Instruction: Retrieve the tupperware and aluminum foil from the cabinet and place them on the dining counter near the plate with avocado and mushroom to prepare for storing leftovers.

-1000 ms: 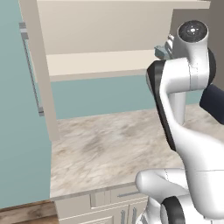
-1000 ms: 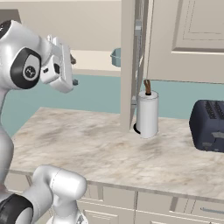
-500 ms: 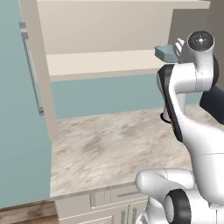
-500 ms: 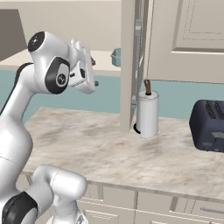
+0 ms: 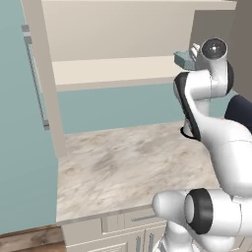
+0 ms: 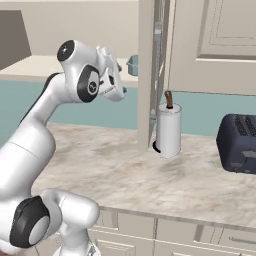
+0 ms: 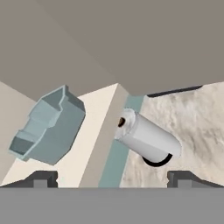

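Left base view takes in the beige wall cabinet [image 5: 123, 74] with its tall panelled door swung wide to the right, so the plain shelf stands bare to the arm; below it lies the veined marble counter [image 5: 123, 167]. The white arm rises from the lower right and bends toward the shelf's right end, because that is where the small shallow pale blue-grey plastic tupperware [image 5: 184, 59] sits, close to the shelf's front edge. In the right base view the container [image 6: 132, 64] shows just beyond the hand, beside the cabinet's side wall, with a white paper-towel roll on its stand [image 6: 168, 129] and a dark toaster [image 6: 240, 142] on the counter beyond. In the hand view the two-finger gripper [image 7: 111, 179] is spread wide and empty, the tupperware [image 7: 48, 127] ahead to one side, apart from both tips; the reach looks unfinished
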Controlling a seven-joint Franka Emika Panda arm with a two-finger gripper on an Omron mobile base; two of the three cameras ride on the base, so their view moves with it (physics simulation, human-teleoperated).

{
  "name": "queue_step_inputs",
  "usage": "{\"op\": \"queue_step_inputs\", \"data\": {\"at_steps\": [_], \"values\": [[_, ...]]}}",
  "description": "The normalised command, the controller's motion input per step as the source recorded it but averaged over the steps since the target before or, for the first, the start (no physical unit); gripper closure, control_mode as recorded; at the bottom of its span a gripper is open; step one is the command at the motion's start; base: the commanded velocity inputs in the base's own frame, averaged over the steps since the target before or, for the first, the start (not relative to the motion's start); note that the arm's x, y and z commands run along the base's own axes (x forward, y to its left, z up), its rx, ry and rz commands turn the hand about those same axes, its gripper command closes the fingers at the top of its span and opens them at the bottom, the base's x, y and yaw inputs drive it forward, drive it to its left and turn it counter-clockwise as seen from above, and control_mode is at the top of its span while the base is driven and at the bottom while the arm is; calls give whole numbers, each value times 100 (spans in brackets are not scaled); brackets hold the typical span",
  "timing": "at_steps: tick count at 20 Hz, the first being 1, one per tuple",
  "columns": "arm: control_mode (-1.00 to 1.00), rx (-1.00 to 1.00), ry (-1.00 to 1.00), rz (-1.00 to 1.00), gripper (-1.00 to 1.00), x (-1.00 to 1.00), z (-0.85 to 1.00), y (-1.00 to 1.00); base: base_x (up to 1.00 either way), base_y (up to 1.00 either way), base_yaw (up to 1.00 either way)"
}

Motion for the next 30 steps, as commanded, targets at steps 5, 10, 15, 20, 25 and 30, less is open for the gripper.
{"op": "queue_step_inputs", "data": {"at_steps": [5,10,15,20,25,30], "values": [[-100,-13,3,0,-100,60,0,0,0,0,0],[-100,-14,6,0,-100,56,0,-8,0,0,0],[-100,-12,5,0,-100,49,12,-15,0,0,0],[-100,-8,0,-3,-100,36,18,-18,0,0,0],[-100,-3,1,-6,-100,42,4,-25,0,0,0],[-100,0,1,-6,-100,40,0,-27,0,0,0]]}}
